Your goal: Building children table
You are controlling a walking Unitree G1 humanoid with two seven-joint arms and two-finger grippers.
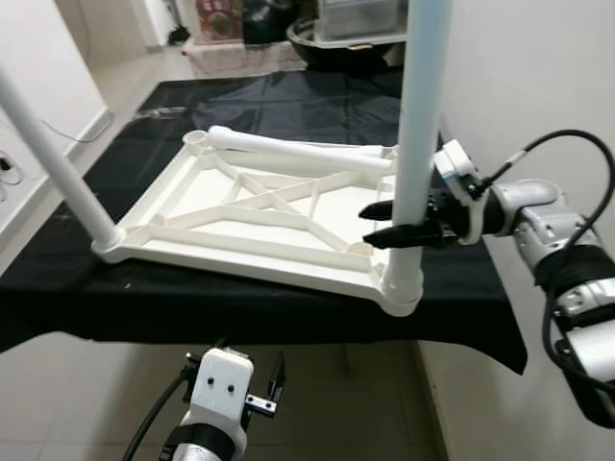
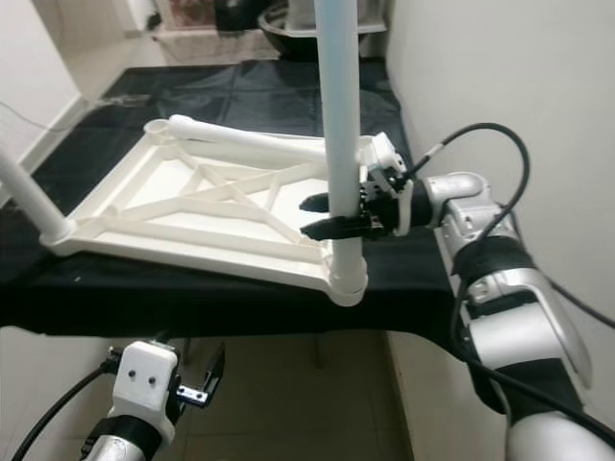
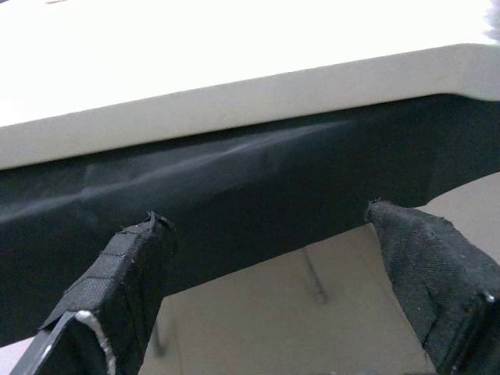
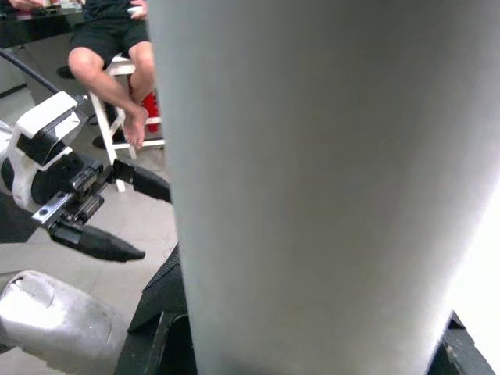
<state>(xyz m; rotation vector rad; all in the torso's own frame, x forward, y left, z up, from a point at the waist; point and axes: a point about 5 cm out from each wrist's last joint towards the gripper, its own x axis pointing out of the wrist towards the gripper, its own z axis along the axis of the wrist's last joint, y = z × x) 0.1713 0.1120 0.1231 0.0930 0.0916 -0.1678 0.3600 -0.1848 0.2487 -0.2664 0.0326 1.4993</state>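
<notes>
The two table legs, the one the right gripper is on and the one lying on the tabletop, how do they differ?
The gripped leg stands upright in the near right corner socket of the upturned tabletop; the loose leg lies flat across its far end, unfitted. The right gripper closes around the gripped leg; nothing touches the loose leg. Both are plain white tubes.

Bright, even room light — the table top [image 3: 234, 47] glares white; the close leg [image 4: 312, 187] looks soft and blurry.
</notes>
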